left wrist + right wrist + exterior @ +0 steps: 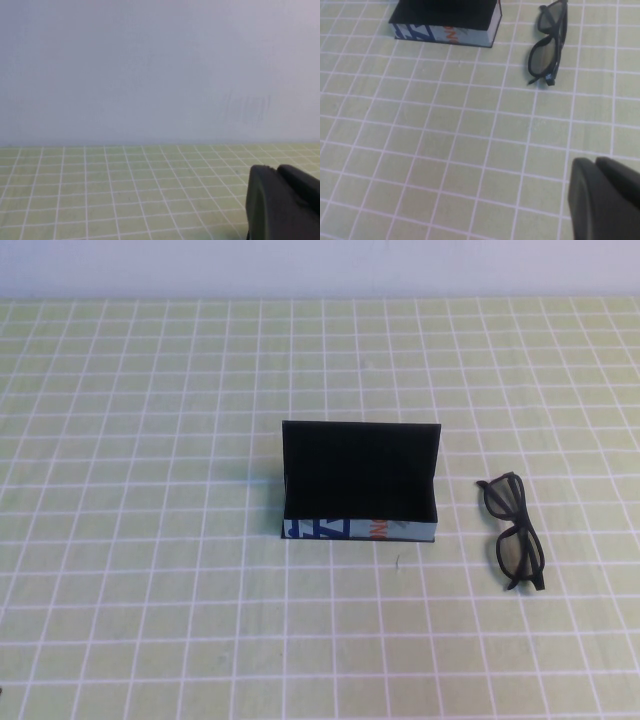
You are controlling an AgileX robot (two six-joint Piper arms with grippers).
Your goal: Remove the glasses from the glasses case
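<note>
The glasses case stands in the middle of the table with its lid upright, and its black inside shows nothing in it. The black glasses lie folded on the table just right of the case, apart from it. In the right wrist view the case and the glasses lie well ahead of my right gripper, which is shut on nothing and hangs above the bare cloth. My left gripper is shut too, holds nothing and faces the far wall. Neither arm shows in the high view.
A green cloth with a white grid covers the whole table. A pale wall runs along the far edge.
</note>
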